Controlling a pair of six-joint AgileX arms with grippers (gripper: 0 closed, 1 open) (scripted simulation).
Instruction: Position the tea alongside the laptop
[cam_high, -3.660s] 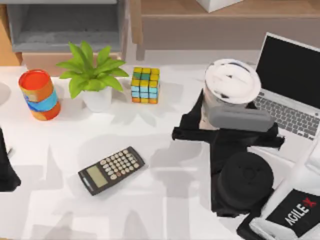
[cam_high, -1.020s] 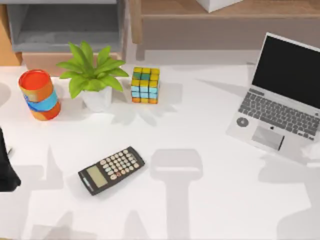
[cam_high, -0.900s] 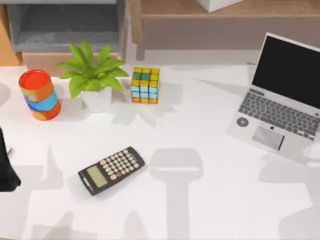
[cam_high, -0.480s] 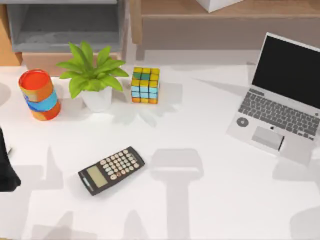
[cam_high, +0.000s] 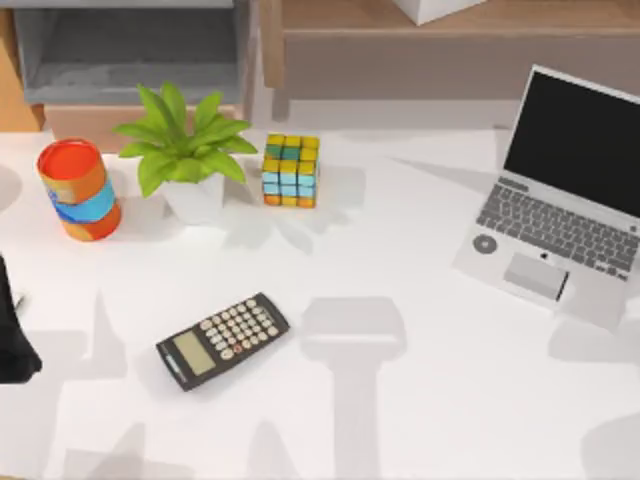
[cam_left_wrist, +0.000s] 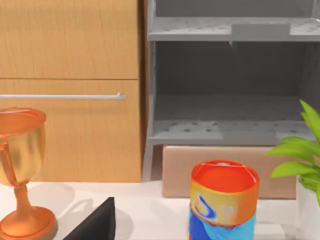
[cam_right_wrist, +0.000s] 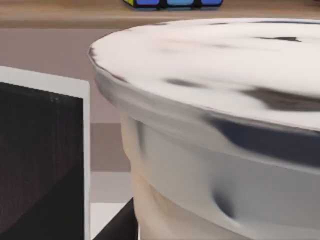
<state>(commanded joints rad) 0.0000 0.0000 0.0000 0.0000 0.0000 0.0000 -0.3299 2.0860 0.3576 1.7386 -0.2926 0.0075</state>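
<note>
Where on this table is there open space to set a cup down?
Widest bare patch: between the calculator and the laptop, across the table's middle and near edge. Crowded: the back left, where can, plant and puzzle cube line up.

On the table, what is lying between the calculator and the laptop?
Nothing: in the top view the white table is bare, only shadows, between the calculator and the laptop.

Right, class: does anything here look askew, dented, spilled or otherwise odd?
The tea has a dent in its side wall just below the lid, in the right wrist view. The calculator lies slanted on the table. No spill visible.
</note>
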